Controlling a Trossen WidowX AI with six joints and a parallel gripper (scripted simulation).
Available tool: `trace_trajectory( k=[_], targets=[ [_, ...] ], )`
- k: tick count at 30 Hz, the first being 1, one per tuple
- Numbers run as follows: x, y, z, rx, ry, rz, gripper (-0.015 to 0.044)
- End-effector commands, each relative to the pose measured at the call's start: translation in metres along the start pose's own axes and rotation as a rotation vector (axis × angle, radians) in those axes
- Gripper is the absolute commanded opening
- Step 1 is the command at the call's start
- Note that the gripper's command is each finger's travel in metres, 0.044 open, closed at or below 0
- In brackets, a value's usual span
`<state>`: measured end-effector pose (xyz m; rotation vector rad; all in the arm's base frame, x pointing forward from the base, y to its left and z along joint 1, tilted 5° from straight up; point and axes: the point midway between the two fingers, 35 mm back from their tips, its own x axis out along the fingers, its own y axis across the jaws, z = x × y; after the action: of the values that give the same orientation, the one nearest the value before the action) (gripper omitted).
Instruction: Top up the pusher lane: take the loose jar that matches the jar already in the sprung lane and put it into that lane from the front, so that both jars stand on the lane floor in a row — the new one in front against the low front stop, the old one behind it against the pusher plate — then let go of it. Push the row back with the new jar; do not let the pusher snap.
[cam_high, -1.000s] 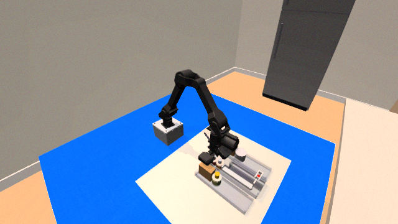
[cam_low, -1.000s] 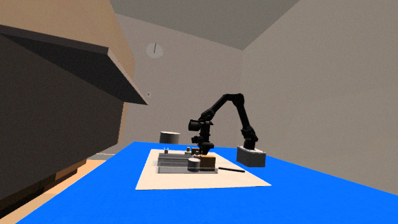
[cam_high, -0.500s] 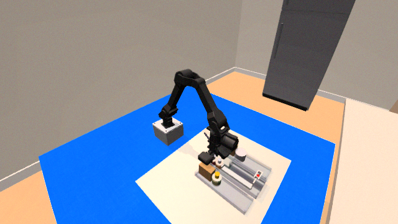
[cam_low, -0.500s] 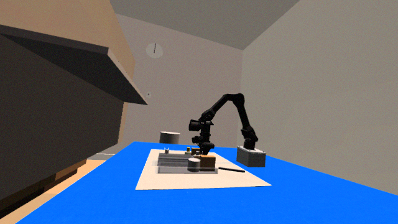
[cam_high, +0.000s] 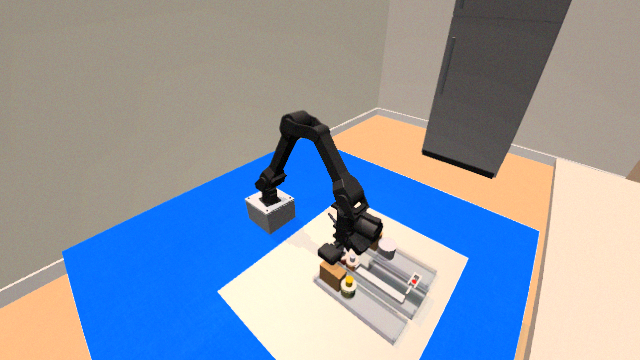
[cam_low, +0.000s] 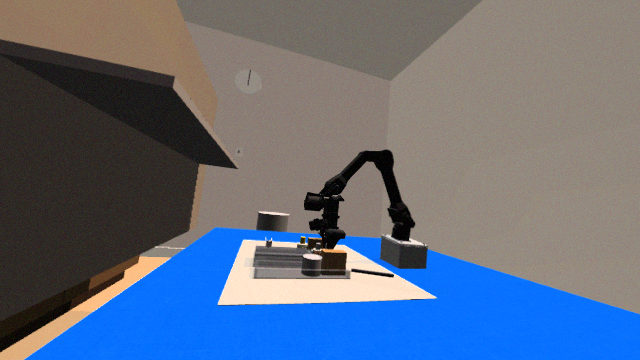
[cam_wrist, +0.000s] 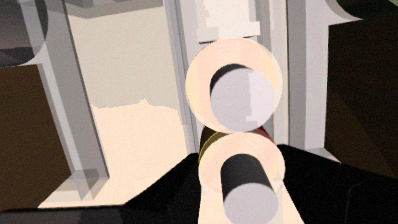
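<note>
My gripper (cam_high: 337, 254) (cam_low: 330, 241) (cam_wrist: 237, 157) is shut on a pale jar with a grey lid (cam_wrist: 248, 192). It holds the jar upright at the front end of the middle lane of the grey rack (cam_high: 400, 320) (cam_low: 277, 256). A matching pale jar with a grey lid (cam_wrist: 234, 86) (cam_high: 352, 259) stands in that lane just beyond the held one, and the two jars touch or nearly touch. A white pusher plate (cam_wrist: 227, 22) shows right behind the far jar. In the wrist view I cannot tell whether the held jar rests on the lane floor.
A brown box (cam_high: 332, 274) (cam_low: 334, 260) and a yellow-lidded jar (cam_high: 348, 286) stand at the front of the neighbouring lane. A grey can (cam_high: 387, 247) (cam_low: 311, 264) stands on the other side. A black stick (cam_low: 372, 272) lies on the white mat (cam_high: 280, 310). The arm's base block (cam_high: 270, 212) is at the back left.
</note>
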<state>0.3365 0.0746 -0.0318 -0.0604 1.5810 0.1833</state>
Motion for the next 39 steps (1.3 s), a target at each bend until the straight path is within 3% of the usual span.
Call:
trace_trajectory(
  k=[1,23,33,39],
  targets=[
    [-0.0003,0.0006,0.002,0.002,-0.013,0.002,0.0],
    [0.0001,-0.0001,-0.0027,0.002,-0.012,0.002,0.0],
    [0.0001,-0.0001,-0.0022,0.002,-0.012,0.002,0.0263],
    [-0.0057,-0.0001,-0.0021,0.002,-0.012,0.002,0.028]
  ],
)
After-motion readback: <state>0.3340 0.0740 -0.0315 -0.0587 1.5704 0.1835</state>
